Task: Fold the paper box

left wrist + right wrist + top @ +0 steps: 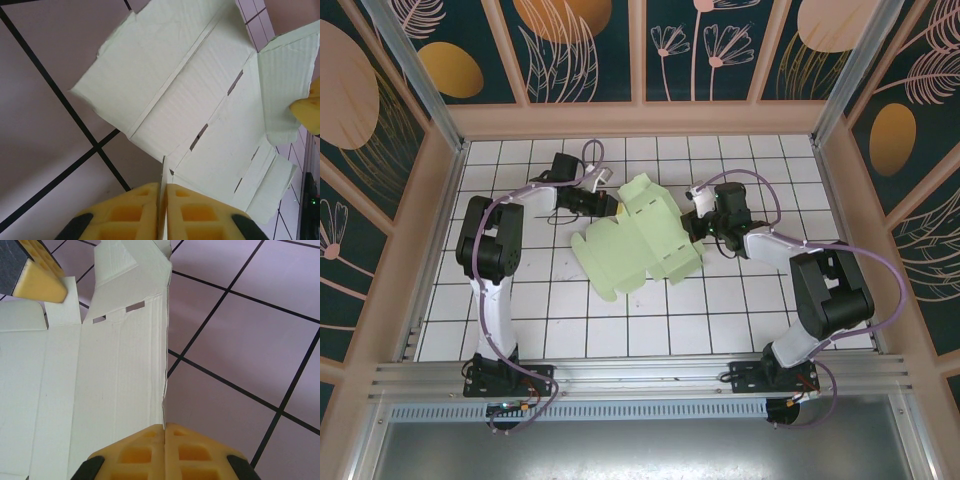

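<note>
1. Where the left arm (488, 300) and the right arm (820, 300) are bolted at the near edge, the white tiled bench (570, 330) stretches away from me, crossed by black grid lines.
2. Farther in, at mid-bench between the arms, the paper box (640, 235) lies as an opened, pale green die-cut sheet with its flaps and slots showing.
3. At the sheet's left edge, the left tool (613, 205) is clenched on the card. Its wrist view shows the yellow pads (145, 210) pressed together with a thin edge of the sheet between them.
4. At the right edge, the right tool (692, 226) is likewise clamped on the paper box, its pads (140, 450) meeting over the card's edge.
5. Farthest off, the sheet's top corner pokes a little beyond the line of the two tools.
</note>
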Motion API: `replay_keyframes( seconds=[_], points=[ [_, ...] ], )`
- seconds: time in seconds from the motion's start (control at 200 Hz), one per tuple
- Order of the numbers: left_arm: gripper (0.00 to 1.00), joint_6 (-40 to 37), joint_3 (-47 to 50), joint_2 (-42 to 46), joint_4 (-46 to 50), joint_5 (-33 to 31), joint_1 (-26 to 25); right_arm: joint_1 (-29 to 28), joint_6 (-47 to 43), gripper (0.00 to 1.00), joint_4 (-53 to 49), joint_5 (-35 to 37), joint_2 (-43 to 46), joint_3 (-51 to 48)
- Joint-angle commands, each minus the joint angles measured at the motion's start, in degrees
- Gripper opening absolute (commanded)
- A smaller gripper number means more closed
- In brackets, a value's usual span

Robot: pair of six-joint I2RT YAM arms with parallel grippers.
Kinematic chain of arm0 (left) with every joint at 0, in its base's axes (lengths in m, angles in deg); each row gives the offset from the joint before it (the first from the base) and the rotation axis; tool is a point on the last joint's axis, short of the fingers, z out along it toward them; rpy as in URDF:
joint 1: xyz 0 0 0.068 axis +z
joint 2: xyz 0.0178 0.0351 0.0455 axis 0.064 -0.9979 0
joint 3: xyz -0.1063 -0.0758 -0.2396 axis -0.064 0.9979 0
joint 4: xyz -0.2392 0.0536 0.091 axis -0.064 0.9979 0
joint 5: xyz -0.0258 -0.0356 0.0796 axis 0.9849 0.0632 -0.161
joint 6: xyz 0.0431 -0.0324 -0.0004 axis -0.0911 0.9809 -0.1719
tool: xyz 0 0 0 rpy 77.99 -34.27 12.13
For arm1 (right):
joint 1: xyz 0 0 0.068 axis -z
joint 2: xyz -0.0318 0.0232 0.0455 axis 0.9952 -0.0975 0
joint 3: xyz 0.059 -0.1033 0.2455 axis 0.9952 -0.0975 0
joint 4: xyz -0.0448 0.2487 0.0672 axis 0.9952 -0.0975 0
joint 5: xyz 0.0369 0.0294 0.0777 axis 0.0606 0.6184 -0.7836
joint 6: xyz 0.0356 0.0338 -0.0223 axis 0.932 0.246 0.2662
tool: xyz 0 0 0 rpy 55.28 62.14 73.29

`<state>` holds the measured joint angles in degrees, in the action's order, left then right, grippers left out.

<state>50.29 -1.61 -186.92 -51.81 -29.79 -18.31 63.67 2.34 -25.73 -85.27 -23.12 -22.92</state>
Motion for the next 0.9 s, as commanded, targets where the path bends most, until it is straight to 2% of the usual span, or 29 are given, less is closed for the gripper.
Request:
replay_keyframes(
  seconds=[0.0, 0.075, 0.175, 0.475, 0.571, 0.736, 0.896],
  points=[
    [0.09, -0.3, 2.7, 3.2, -3.6, -1.1, 0.0, -0.2, 0.1, 0.0, -0.1, 2.5, -0.8, 2.1],
    [0.1, -0.2, 4.8, 4.9, -6.4, -2.5, -0.2, -0.6, 0.4, 0.0, -0.5, 3.3, -0.9, 2.5],
    [0.11, -0.4, 7.1, 7.3, -8.8, -8.3, -1.5, -1.5, 0.3, 0.0, -1.5, 5.2, -1.3, 3.4],
    [0.06, -3.4, 17.6, 14.6, -21.7, -25.6, -9.0, -2.1, 1.6, 0.0, -1.8, 7.9, -2.9, 4.8],
    [0.04, -7.3, 22.1, 16.8, -28.0, -29.0, -11.3, -2.0, 1.6, 0.0, -2.0, 8.5, -3.3, 5.0],
    [0.07, -12.5, 27.5, 19.2, -35.3, -42.7, -16.2, -2.1, 2.2, 0.0, -1.9, 8.9, -3.9, 5.3],
    [0.07, -19.4, 28.3, 17.7, -37.2, -56.4, -22.4, -2.1, 2.7, 0.0, -1.6, 9.2, -4.4, 5.5]
  ],
)
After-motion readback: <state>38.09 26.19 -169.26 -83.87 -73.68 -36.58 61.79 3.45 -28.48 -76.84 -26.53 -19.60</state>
